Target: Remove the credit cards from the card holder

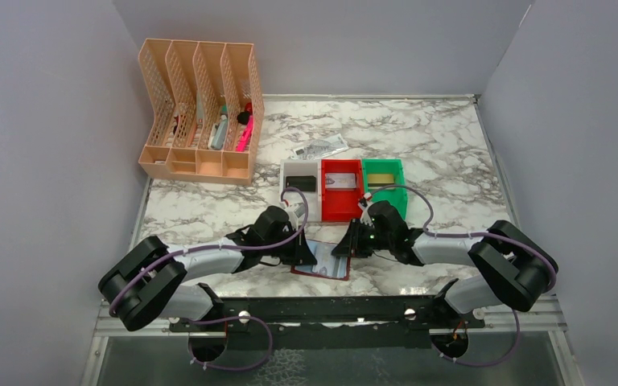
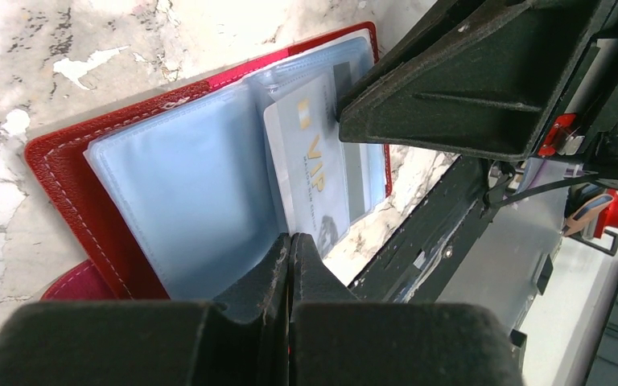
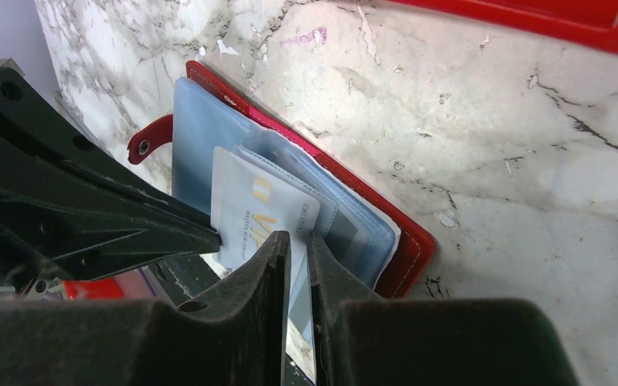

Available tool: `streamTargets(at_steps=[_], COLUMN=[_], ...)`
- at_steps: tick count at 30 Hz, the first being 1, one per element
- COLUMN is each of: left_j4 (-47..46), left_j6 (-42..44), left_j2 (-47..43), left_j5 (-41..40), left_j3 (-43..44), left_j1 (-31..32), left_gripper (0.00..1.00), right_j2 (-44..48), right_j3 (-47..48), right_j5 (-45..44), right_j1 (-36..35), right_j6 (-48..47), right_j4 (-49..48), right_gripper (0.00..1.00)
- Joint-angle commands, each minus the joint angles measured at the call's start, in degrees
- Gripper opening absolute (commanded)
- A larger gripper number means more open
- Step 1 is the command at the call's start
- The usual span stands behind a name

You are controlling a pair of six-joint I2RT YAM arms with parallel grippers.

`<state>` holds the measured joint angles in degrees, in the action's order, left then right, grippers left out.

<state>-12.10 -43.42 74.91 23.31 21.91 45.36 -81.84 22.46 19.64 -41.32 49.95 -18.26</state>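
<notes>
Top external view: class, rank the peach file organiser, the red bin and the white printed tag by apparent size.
1. peach file organiser, clearly largest
2. red bin
3. white printed tag, smallest

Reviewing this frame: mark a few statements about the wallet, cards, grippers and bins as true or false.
1. The card holder lies open. True.
2. The left gripper is wide open. False: its fingers are shut together.
3. A pale VIP card shows in the open holder. True.
4. The right gripper hovers over the green bin. False: it is at the holder, fingers either side of the VIP card.
5. The red bin stands between the white bin and the green one. True.
</notes>
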Motion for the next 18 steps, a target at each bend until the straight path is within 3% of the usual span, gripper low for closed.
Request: streamTargets(at_steps=[1, 18], left_j4=[3.1, 1.1], left_j6=[2.1, 1.4], left_j2=[-1.7, -2.3], left_j5=[-2.0, 0.2], left_j3=[1.1, 0.6], left_j1=[-0.3, -0.5], left_gripper=[0.02, 0.04], right_j2=[-1.4, -1.7], right_j3=[-0.6, -0.1], right_j5=[-6.4, -5.5], right_j1=[-0.1, -0.1], right_j6=[-1.3, -1.4], right_j4=[7.9, 7.8], right_gripper=[0.20, 0.18])
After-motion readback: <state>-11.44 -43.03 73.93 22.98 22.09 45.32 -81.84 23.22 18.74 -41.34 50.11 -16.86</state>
